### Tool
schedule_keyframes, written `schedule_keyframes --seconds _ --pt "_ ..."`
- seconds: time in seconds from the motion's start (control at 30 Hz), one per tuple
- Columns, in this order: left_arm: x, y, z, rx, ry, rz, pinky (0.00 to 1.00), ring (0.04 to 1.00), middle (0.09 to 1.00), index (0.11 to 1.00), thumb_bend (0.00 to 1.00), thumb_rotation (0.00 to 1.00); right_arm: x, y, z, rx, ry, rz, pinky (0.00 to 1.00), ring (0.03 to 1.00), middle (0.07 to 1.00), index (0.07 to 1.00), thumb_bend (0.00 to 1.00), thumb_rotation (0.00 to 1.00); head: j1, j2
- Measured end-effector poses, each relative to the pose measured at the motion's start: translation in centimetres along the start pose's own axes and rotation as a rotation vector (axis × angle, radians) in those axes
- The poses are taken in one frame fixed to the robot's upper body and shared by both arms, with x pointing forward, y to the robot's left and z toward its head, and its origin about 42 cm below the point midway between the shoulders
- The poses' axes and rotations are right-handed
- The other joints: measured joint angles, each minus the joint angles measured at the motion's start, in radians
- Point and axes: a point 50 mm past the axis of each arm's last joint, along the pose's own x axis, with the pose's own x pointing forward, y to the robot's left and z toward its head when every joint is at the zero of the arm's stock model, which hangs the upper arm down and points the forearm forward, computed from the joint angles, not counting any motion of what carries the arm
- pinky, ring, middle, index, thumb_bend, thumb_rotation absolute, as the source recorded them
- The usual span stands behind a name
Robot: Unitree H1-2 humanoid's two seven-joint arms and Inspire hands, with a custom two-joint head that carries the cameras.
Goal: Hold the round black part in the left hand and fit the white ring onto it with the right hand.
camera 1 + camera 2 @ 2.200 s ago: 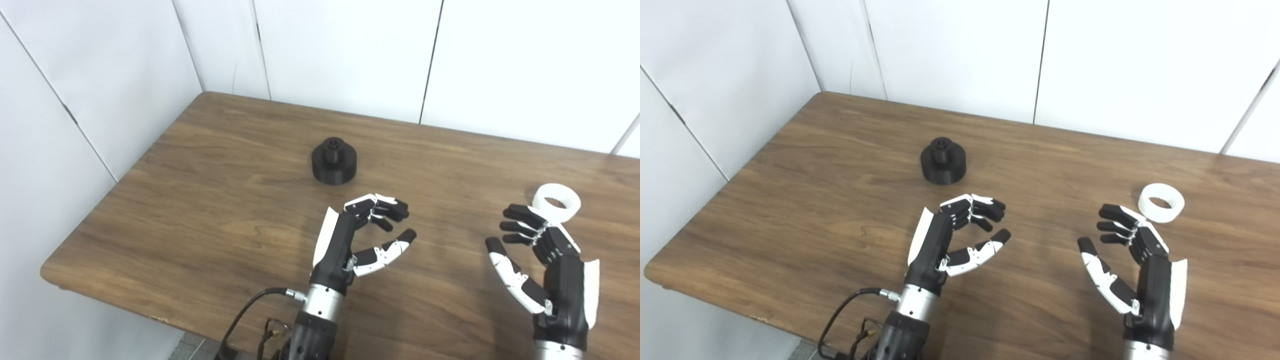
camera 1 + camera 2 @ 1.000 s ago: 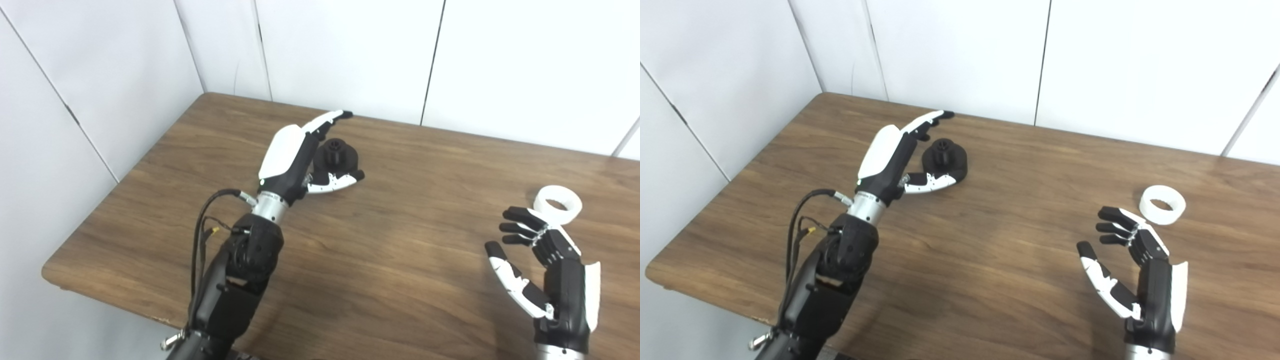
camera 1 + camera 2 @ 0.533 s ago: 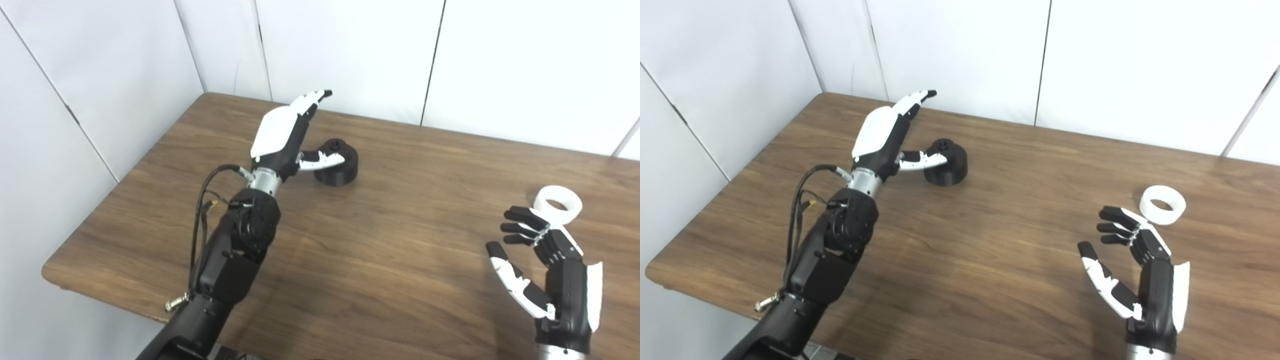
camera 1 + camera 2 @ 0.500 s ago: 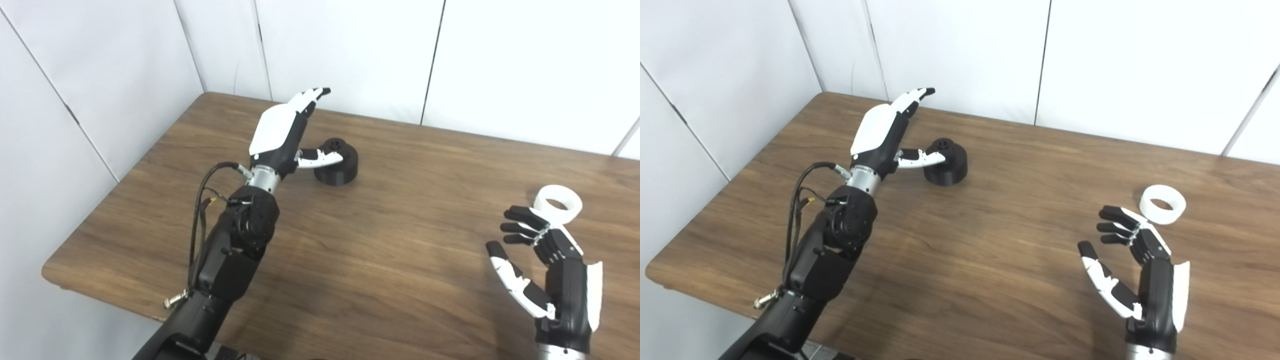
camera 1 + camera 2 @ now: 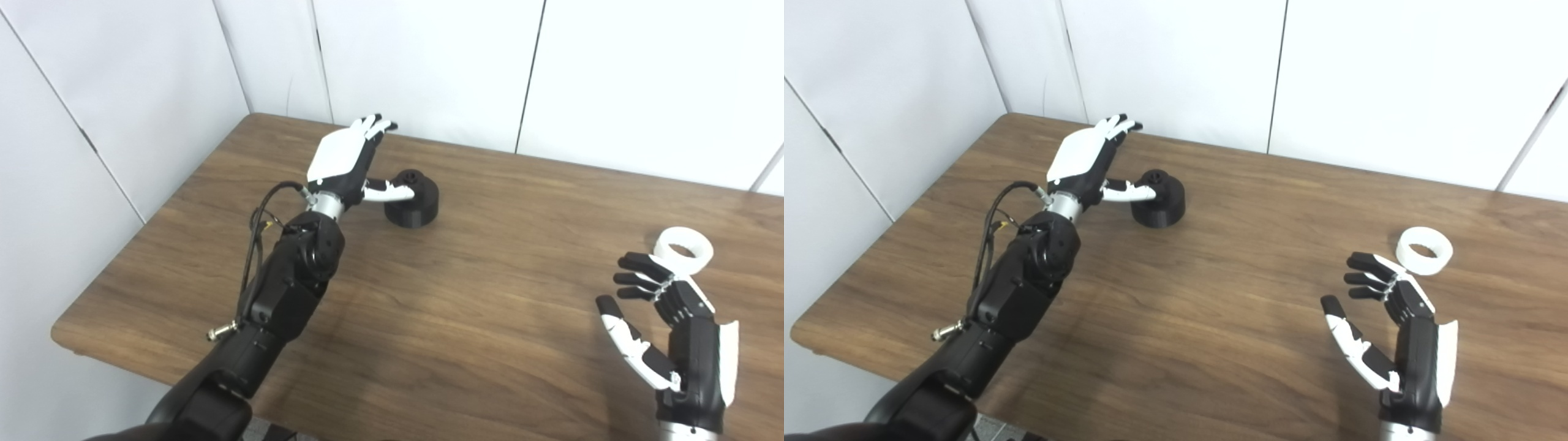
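Observation:
The round black part point(image 5: 413, 201), a wide disc with a small hub on top, sits on the wooden table point(image 5: 465, 288) at the back left. My left hand point(image 5: 355, 162) is open just left of it, fingers stretched toward the wall, thumb reaching across the part's near left side. I cannot tell if the thumb touches it. The white ring point(image 5: 683, 247) lies flat at the right. My right hand point(image 5: 664, 318) is partly closed and empty, hovering just in front of the ring, palm facing left.
White wall panels point(image 5: 429, 61) stand close behind the table and along its left side. The table's front edge point(image 5: 122, 358) runs across the lower left. A black cable point(image 5: 257, 226) loops off my left forearm.
My left arm reached from near the front to the black part, then slid left and turned so its fingers point at the wall. The right hand, ring and black part stayed put.

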Motion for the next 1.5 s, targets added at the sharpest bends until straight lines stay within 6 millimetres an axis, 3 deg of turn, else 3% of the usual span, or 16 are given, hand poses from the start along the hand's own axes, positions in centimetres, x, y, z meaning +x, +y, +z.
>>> schedule_keyframes --seconds 0.57,1.0,1.4,1.5 --pt "-0.3 -2.9 -1.6 0.075 0.112 -0.172 0.91 1.000 1.000 0.814 1.00 0.59 0.0 0.0 0.0 -0.008 0.000 0.001 0.54 0.625 0.675 0.672 0.52 0.22 -0.006 0.008" --pt "-0.5 -3.7 -1.4 0.069 0.108 -0.181 0.90 1.000 1.000 0.818 1.00 0.60 0.0 -0.1 0.0 -0.021 0.006 0.001 0.55 0.632 0.679 0.676 0.53 0.21 -0.012 0.018" --pt "-0.5 -4.5 -1.0 0.022 0.119 -0.152 0.91 1.000 1.000 0.825 0.98 0.55 0.0 -0.2 0.0 -0.023 0.016 0.001 0.55 0.631 0.680 0.676 0.53 0.22 -0.014 0.023" --pt "-0.5 -4.7 -1.0 -0.004 0.126 -0.142 0.92 0.997 0.994 0.796 0.95 0.49 0.0 -0.2 0.0 -0.023 0.016 0.000 0.55 0.626 0.678 0.677 0.53 0.22 -0.012 0.023"
